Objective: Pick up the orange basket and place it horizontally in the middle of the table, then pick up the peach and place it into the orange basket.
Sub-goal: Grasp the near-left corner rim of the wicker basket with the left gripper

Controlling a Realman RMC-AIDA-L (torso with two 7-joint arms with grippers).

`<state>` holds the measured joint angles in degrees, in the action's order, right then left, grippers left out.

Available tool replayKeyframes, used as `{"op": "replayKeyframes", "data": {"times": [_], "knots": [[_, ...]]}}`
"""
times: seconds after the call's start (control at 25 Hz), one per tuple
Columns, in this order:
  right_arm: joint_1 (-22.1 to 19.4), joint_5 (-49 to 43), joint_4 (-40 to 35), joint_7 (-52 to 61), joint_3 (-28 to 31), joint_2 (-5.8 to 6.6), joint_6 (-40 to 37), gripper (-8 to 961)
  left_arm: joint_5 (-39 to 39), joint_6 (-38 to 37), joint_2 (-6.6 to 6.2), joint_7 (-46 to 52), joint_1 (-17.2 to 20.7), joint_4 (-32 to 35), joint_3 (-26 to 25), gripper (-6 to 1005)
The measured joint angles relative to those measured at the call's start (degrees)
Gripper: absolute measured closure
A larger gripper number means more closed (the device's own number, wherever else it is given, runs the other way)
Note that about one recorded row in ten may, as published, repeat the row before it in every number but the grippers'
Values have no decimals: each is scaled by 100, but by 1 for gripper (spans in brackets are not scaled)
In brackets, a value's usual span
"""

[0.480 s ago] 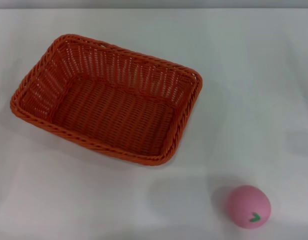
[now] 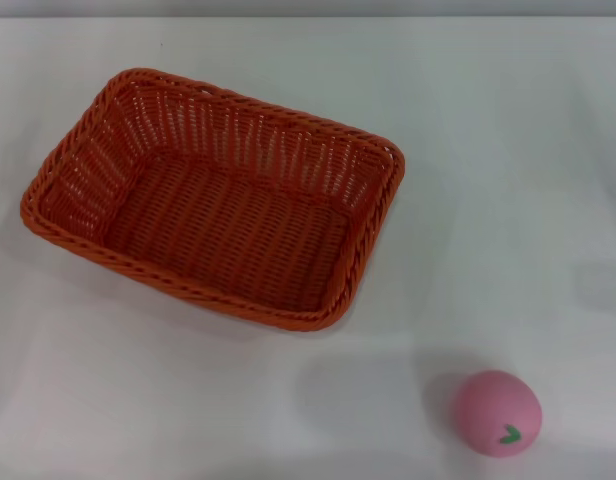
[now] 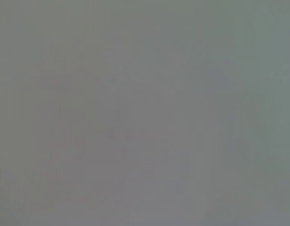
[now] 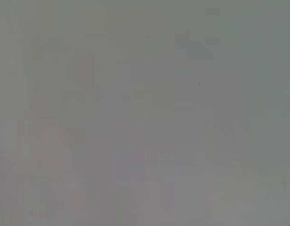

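Note:
The orange basket (image 2: pixel 213 195) rests upright on the white table (image 2: pixel 508 150), left of centre in the head view, turned at a slant with nothing inside it. The pink peach (image 2: pixel 496 413) lies on the table near the front edge, right of the basket and well apart from it, its green leaf mark facing up. Neither gripper shows in the head view. Both wrist views hold only a plain grey surface, with no fingers and no object.
The table's far edge runs along the top of the head view. Bare white tabletop lies to the right of the basket and in front of it.

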<state>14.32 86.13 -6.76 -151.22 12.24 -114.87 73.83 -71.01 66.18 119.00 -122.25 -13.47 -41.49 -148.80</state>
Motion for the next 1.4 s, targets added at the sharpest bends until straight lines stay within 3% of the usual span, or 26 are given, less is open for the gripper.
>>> {"op": "replayKeyframes", "data": {"times": [0.36,0.6,0.76,0.88,1.0,1.2,1.4], "knots": [[8,-17,0,-1,-3,0,0,80,-163,7,-19,366,-17,-173,15,125],[53,-30,0,-4,-3,0,0,81,-1338,22,-30,1960,-17,-1249,22,124],[69,-32,-17,-1,-3,0,6,81,-2720,163,-70,3849,-162,-2157,28,124],[71,-17,-26,-1,-3,0,77,81,-3841,523,-170,5265,-378,-2690,36,125],[60,-8,-52,0,11,0,217,81,-4895,1262,-352,6425,-744,-3087,36,125],[26,8,-88,3,32,12,434,82,-5731,2353,-645,7076,-1284,-3163,-5,124],[32,16,-110,5,32,17,584,82,-6638,3036,-729,7309,-1692,-3120,31,124]]}}
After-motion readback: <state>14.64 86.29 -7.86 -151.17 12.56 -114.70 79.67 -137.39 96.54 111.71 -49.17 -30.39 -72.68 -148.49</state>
